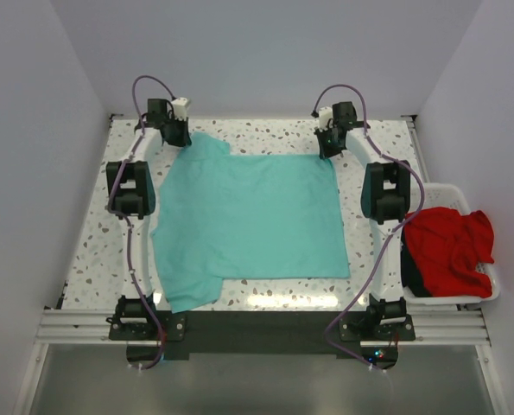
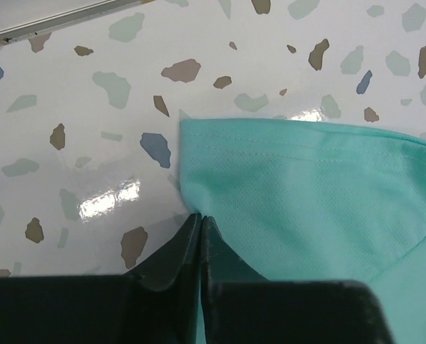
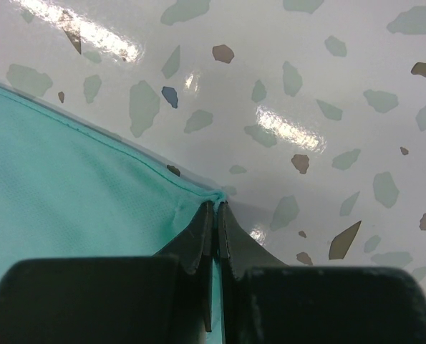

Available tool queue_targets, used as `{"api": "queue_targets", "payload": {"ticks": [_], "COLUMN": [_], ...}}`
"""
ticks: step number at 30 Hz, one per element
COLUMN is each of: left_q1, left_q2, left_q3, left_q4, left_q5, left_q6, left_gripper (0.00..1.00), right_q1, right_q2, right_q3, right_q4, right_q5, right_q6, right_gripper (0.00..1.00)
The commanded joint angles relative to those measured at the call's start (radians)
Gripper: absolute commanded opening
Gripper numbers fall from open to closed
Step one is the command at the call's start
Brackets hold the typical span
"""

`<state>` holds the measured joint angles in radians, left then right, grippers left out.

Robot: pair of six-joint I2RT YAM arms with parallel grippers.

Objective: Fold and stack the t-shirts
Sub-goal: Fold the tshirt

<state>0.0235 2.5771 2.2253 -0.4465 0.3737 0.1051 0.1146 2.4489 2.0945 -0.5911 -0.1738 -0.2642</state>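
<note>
The teal-green t-shirt (image 1: 248,216) lies spread flat across the speckled table. My left gripper (image 1: 180,138) is at the shirt's far left corner. In the left wrist view its jaws (image 2: 200,217) are shut on the hemmed edge of the teal fabric (image 2: 306,193). My right gripper (image 1: 328,149) is at the far right corner. In the right wrist view it is shut (image 3: 216,204) on a pinched fold at the corner of the teal cloth (image 3: 69,186). The red t-shirt (image 1: 447,251) lies crumpled in the basket on the right.
A white slatted basket (image 1: 453,189) stands off the table's right edge, beside the right arm. The terrazzo tabletop (image 1: 110,225) shows bare around the shirt. Grey walls close in the back and both sides.
</note>
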Motion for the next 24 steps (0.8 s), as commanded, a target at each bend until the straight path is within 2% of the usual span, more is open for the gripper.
{"api": "queue_targets", "payload": {"ticks": [1,9,19,24], "left_q1": [0.012,0.026,0.039,0.044], "left_q2": [-0.063,-0.235,-0.362,-0.465], "left_q3": [-0.001,-0.144,-0.249,-0.386], "left_q4": [0.026,0.132,0.144,0.147], "left_q5": [0.053,0.137,0.2,0.241], "left_q6": [-0.016,0.01,0.077,0.133], "left_gripper": [0.0,0.0,0.0,0.0], "right_q1": [-0.01,-0.023,-0.03,-0.03], "right_q2": [-0.053,-0.14,-0.215,-0.27], "right_q3": [0.021,0.01,-0.004,-0.048], "right_q4": [-0.042,-0.039,-0.084,-0.107], "right_q5": [-0.003,-0.021,-0.049,-0.061], "right_q6": [-0.015,-0.02,-0.046,-0.075], "right_gripper": [0.0,0.0,0.0,0.0]}}
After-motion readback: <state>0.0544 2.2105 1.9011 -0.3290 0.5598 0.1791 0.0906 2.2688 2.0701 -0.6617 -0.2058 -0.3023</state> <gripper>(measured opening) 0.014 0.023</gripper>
